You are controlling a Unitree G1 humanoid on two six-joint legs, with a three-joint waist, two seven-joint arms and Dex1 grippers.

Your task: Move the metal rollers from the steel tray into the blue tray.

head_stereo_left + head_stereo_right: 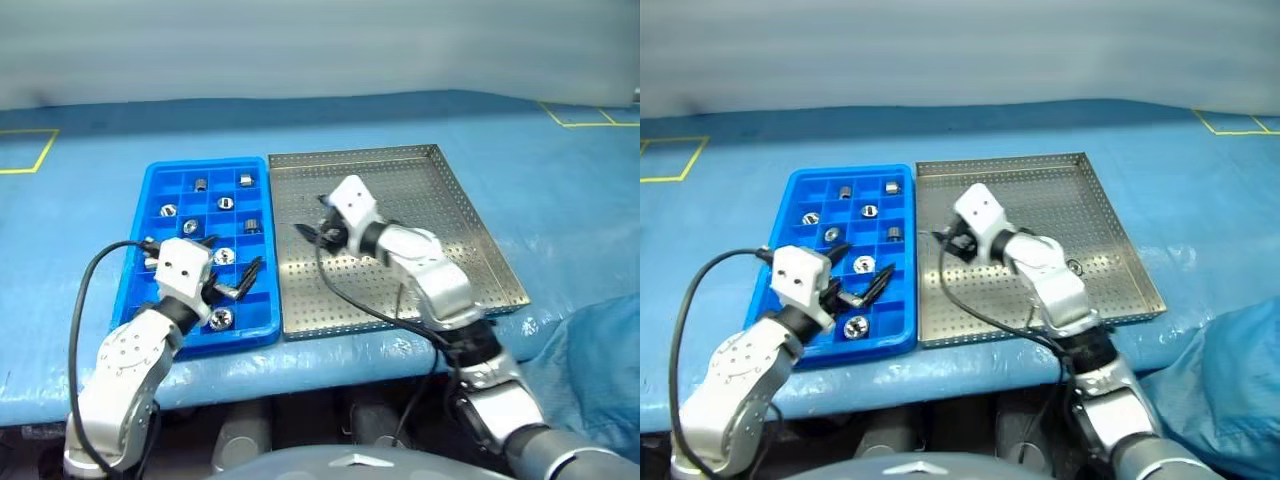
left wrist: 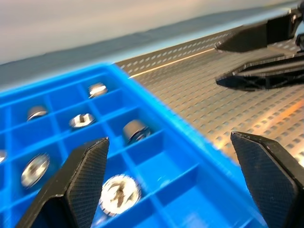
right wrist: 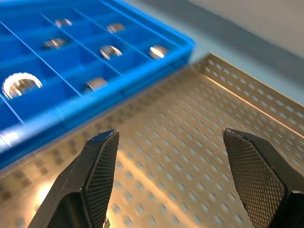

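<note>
Blue-covered counter (image 1: 560,200) carries both trays side by side: with the metal rollers (image 1: 224,256) mostly in the blue tray (image 1: 150,230) and the steel tray (image 1: 470,240) looking nearly bare, keep both open, empty fingers (image 3: 97,166) clear and scan before reaching.

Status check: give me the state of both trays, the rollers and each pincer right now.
steel tray: one roller visible on its perforated floor.
blue tray: several compartments occupied, others vacant.
metal rollers: most resting singly in blue tray compartments.
left pincer: open, holding nothing, over the blue tray's right edge.
right pincer: open, holding nothing, over the steel tray.
</note>
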